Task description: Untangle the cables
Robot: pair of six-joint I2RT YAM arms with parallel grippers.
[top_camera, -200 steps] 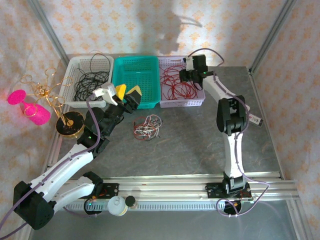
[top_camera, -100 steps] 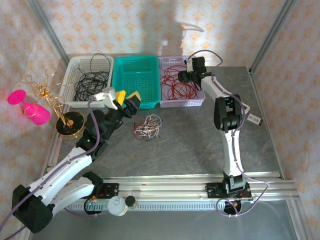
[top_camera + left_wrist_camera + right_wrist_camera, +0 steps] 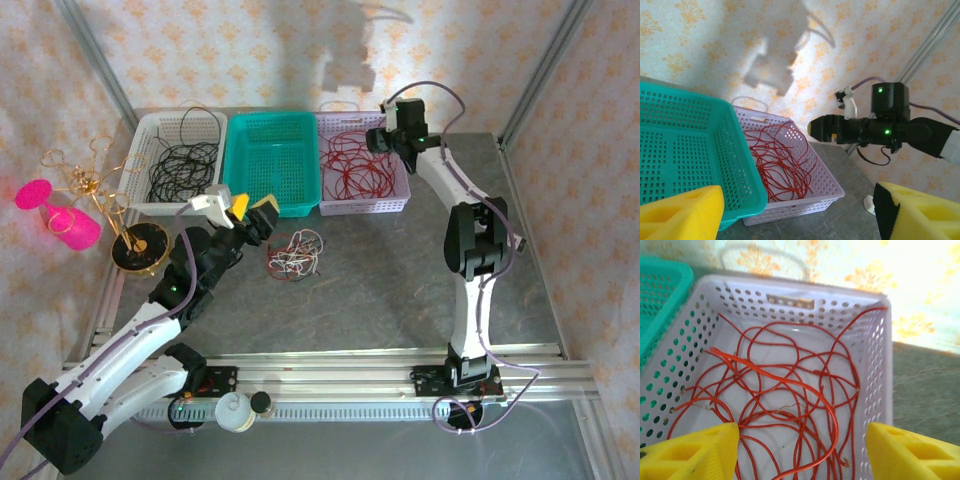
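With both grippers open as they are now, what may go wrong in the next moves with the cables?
1. Red cables loop up to the rim of the lilac basket, under the open right gripper; a finger may hook a loop and drag it out.
2. The open left gripper hangs near the mixed tangle; going down to close on it may take several strands at once and tighten the knot.

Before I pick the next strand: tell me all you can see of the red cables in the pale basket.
The red cables are thin, smooth, plastic-looking strands. They lie as one loose heap of overlapping loops on the floor of the pale lilac perforated basket, which stands right of the teal basket. One loop climbs toward the far right corner. The open right hand hovers above and grips none of them.
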